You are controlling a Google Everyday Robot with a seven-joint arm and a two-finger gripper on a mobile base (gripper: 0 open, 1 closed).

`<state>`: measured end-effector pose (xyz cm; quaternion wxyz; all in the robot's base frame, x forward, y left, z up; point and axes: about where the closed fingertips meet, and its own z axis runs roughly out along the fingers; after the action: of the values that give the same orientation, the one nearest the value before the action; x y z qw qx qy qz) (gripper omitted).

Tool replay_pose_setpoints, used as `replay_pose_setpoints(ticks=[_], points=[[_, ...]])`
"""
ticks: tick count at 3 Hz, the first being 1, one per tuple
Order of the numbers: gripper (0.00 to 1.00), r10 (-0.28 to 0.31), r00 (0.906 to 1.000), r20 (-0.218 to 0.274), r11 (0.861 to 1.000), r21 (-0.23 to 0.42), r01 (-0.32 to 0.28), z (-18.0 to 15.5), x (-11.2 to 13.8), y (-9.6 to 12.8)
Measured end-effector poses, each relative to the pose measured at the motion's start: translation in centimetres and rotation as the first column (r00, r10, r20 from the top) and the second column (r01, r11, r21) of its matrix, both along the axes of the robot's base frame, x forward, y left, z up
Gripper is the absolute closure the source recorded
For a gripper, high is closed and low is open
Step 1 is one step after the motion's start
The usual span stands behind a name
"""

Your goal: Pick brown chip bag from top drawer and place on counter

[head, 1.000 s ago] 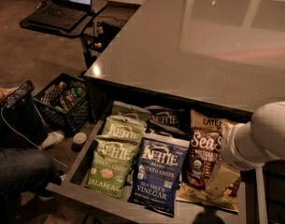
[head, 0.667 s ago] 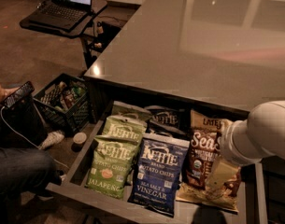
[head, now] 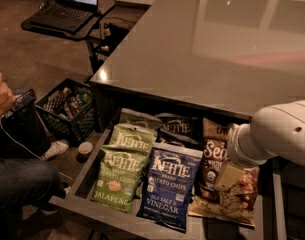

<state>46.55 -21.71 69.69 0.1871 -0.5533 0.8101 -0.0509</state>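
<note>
My hand hangs over the brown chip bag in the top drawer, just beside the blue Kettle bag. Whether it's apart or clamped, I can't tell.

Counter: smooth, glossy, reflecting lights. Drawer: matt dark metal; brown bag and other bags are glossy, crinkled film. Gripper is over the brown bag at the drawer's right, below a smooth white plastic arm; crate is black plastic lattice.

Office break area: snack drawer, laptop table
</note>
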Motion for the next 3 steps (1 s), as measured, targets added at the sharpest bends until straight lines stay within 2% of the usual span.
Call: replay_pose_setpoints(ticks=[1,2,3], points=[[0.0,0.014,0.9998,-0.011,1.0,-0.004,-0.014,-0.8,0.4,0.2],[0.18,0.0,0.9994,-0.036,1.0,0.005,0.0,-2.1,0.4,0.3],[0.41,-0.001,0.9993,-0.036,1.0,0.005,0.001,-2.1,0.4,0.3]])
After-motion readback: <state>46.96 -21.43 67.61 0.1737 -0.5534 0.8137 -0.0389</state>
